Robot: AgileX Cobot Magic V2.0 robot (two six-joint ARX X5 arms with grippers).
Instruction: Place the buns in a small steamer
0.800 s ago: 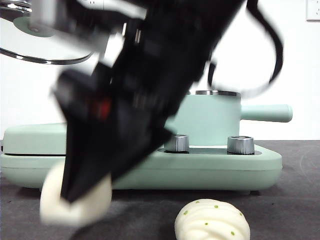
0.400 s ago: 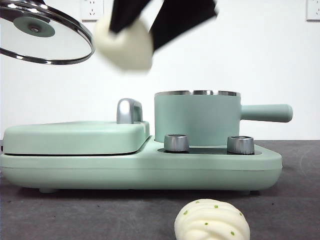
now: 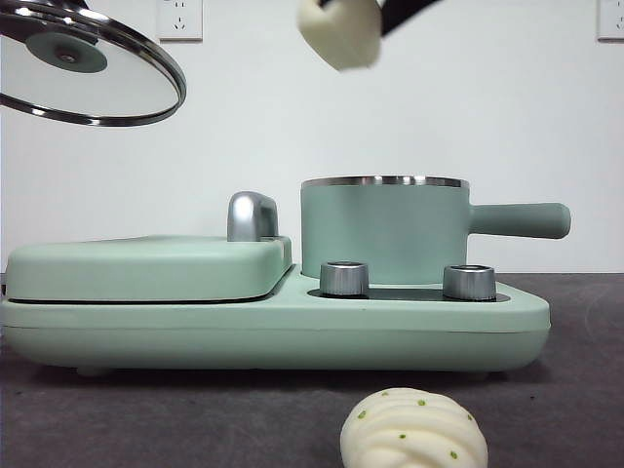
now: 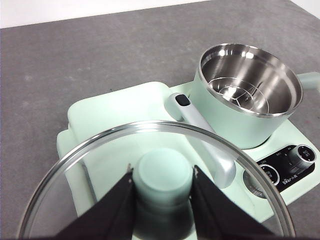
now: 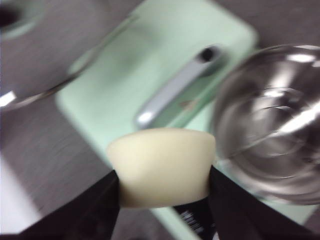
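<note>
Buns two: plain bun (image 5: 162, 167) clamped in right hand (image 5: 162, 192), not yet above steamer (image 3: 385, 229); speckled bun (image 3: 413, 430) tabled.

Steamer (image 3: 384, 232) mouth open — glass lid (image 3: 90, 73) held well aside.

Dark grey table (image 3: 575, 409). Mint-green cooker base (image 3: 273, 331) sits on it. Speckled twisted bun (image 3: 413, 429) lies just in front.

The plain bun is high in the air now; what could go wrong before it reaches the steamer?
1. The right gripper pinches the soft plain bun only by its sides; it might slip and fall on the griddle cover.
2. The bun is not yet over the steamer, so an early release would miss.
3. The left gripper holds the glass lid aloft nearby; the arms could collide.
</note>
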